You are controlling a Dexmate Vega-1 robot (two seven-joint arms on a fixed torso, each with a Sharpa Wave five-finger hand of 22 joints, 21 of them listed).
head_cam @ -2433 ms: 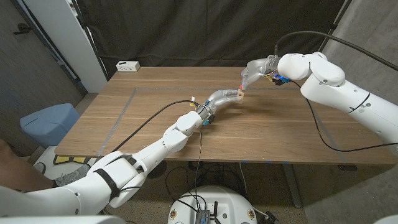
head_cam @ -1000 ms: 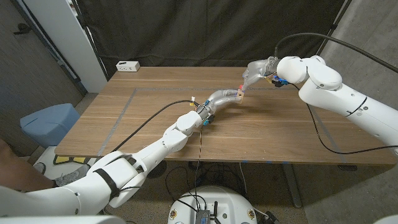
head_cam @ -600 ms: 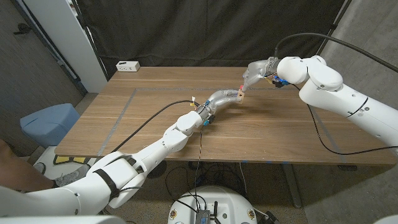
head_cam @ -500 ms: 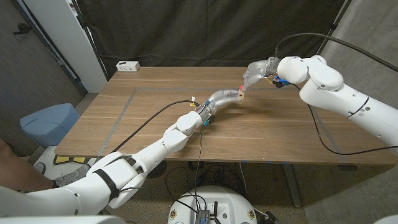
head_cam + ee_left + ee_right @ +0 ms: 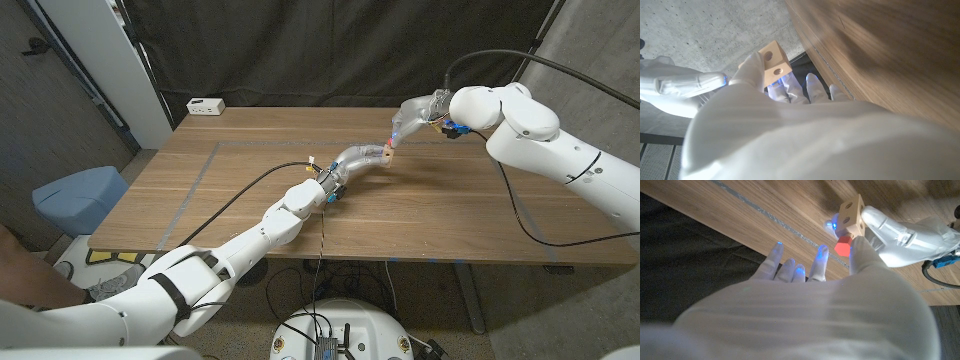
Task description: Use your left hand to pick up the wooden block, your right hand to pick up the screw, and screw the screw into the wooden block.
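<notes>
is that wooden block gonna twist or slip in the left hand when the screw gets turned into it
Possibly. The wooden block is small and smooth, held only at the left hand's fingertips, so it may twist. Its flat faces should help. It looks rigid and light; the red-headed screw meets it.

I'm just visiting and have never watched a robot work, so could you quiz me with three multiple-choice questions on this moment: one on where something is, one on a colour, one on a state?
1. Where is the wooden block?
A. Lying on the table by the white box
B. Held up over the table in the left hand
C. On the floor

2. What colour is the screw's head?
A. Red
B. Green
C. Black

3. What is the right hand doing?
A. Resting far from the block
B. Covering the white box
C. Holding the screw against the block

Answers:
1 B, the left hand's fingers grip the block above the tabletop.
2 A, the right wrist view shows a red head.
3 C, the right hand's fingers pinch the screw at the block's face.
</notes>
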